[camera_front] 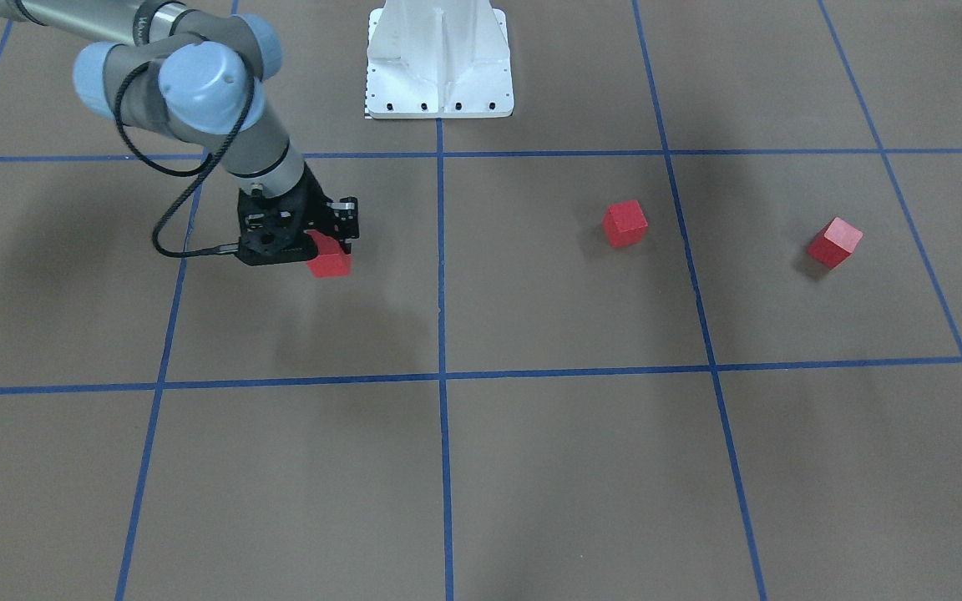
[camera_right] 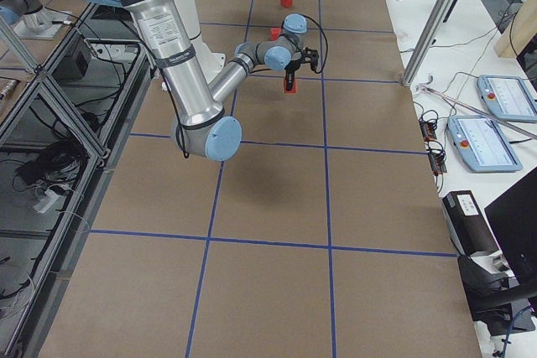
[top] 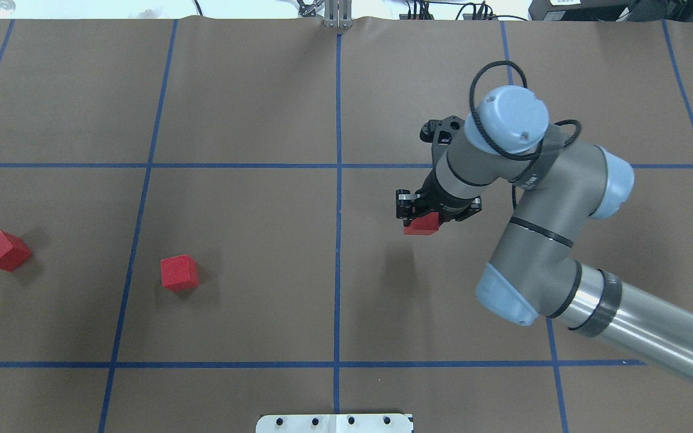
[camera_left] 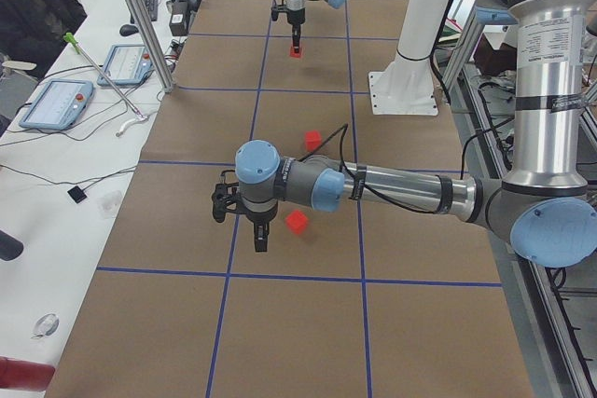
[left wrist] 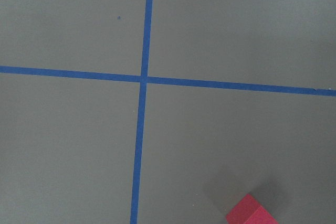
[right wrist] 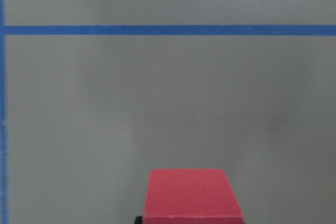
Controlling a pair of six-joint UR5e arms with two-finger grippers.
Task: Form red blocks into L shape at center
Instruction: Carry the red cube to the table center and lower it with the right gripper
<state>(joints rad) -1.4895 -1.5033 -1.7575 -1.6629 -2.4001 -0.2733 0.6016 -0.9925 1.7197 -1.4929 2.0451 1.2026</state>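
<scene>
My right gripper (top: pixel 422 221) is shut on one red block (top: pixel 421 227) and holds it a little above the table, its shadow offset below it. This block (camera_front: pixel 330 263) hangs just to the robot's right of the center tape line (top: pixel 337 264). It fills the bottom of the right wrist view (right wrist: pixel 191 195). A second red block (top: pixel 179 272) lies flat in the square left of the line. A third red block (top: pixel 3 250) lies turned farther to the left. My left gripper (camera_left: pixel 262 235) hangs beside that third block (camera_left: pixel 297 222); I cannot tell if it is open or shut.
The white robot base (camera_front: pixel 439 63) stands at the table's near edge on the center line. Blue tape (top: pixel 142 165) divides the brown surface into large squares. Benches with tablets (camera_left: pixel 56 104) and metal posts (camera_left: pixel 140 16) line the operators' side.
</scene>
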